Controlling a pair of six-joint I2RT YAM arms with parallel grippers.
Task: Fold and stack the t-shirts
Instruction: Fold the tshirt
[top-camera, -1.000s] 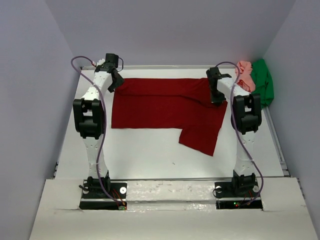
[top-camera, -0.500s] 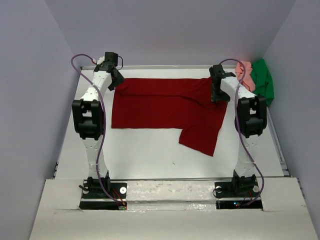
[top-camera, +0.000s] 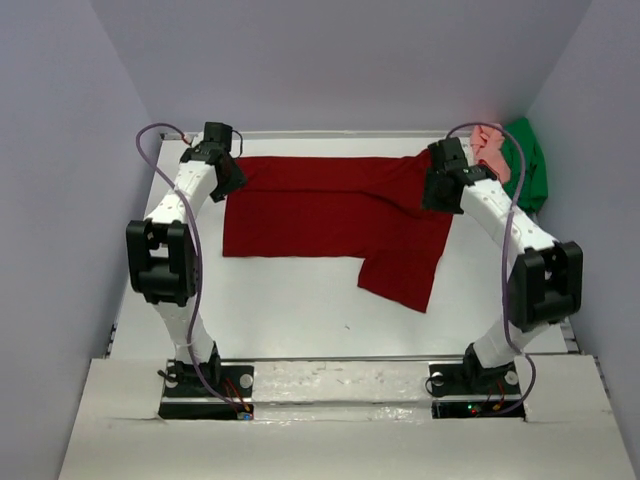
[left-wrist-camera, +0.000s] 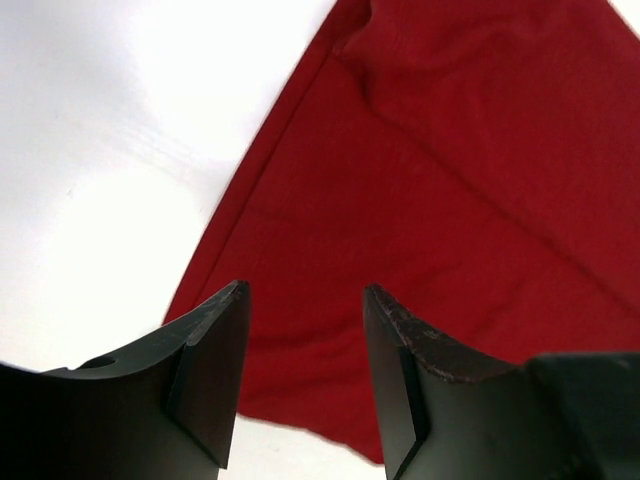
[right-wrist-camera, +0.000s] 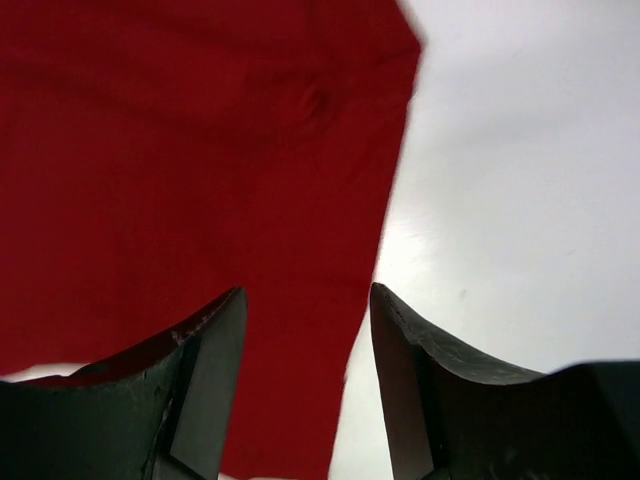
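Fingers of the left hand stand apart with nothing between them, hanging over the left edge of the dark red t-shirt. They do not touch the cloth. The right hand is likewise spread and empty over the same shirt's right edge, with red cloth filling the left of its wrist view and bare white worktop the right. The overhead view shows what neither wrist camera can. There the dark red t-shirt lies spread flat on the worktop as a wide band, with one flap reaching toward the arm bases from its right part. The left hand is at its far left corner and the right hand at its far right corner. That view alone also takes in the other two shirts, bunched beyond the red shirt's right end. The pale pink t-shirt lies nearer to it, and the bright green t-shirt lies just past the pink one, touching it and lying against the wall. The right arm crosses in front of the pink shirt and hides part of it.
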